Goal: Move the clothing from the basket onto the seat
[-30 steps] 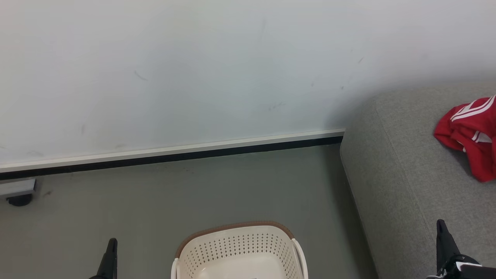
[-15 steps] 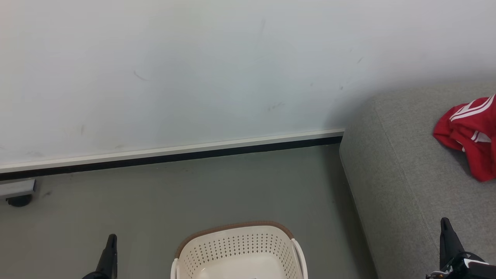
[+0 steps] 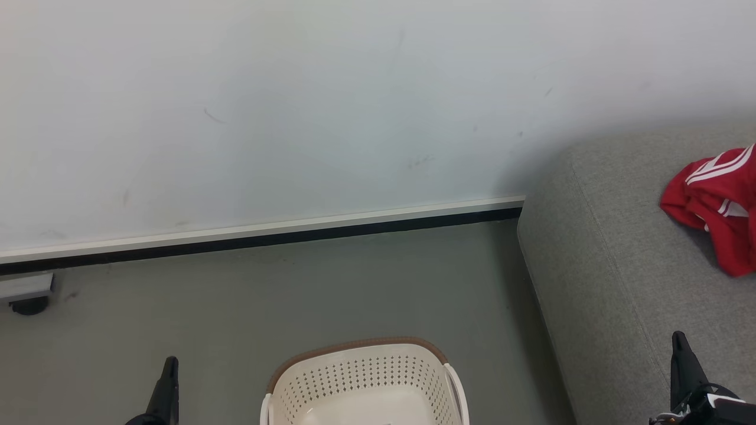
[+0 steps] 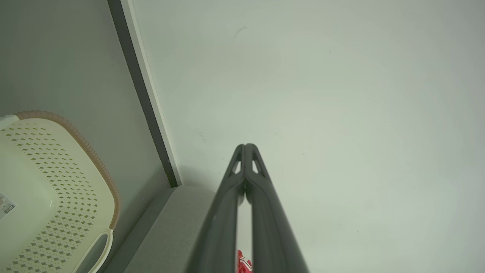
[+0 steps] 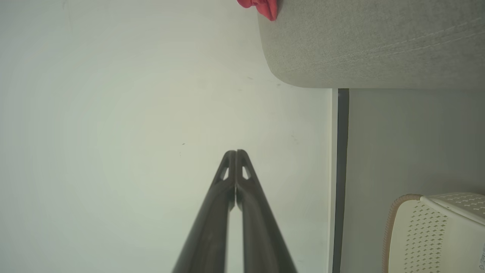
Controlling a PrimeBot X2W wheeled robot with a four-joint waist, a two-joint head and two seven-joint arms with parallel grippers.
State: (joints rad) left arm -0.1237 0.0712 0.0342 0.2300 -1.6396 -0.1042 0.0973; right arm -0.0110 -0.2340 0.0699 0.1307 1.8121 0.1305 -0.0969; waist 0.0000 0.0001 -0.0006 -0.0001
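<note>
The red clothing [image 3: 717, 203] with white stripes lies bunched on the grey seat [image 3: 614, 271] at the right edge of the head view. The cream basket [image 3: 363, 378] with its brown rim stands on the floor at bottom centre, and the part of its inside that shows holds no cloth. My left gripper [image 3: 170, 363] is shut, low at the left of the basket, with nothing in it. My right gripper [image 3: 679, 339] is shut too, over the seat's front at the lower right. Both wrist views show the fingers pressed together: left gripper [image 4: 245, 146], right gripper [image 5: 235, 152].
A white wall [image 3: 295, 106] with a pale and black skirting strip [image 3: 266, 236] runs behind the grey floor [image 3: 283, 295]. A small dark foot under a grey block [image 3: 26, 295] sits at the far left by the wall.
My right gripper has shifted slightly to the right and my left gripper slightly forward; in the last half second nothing moved.
</note>
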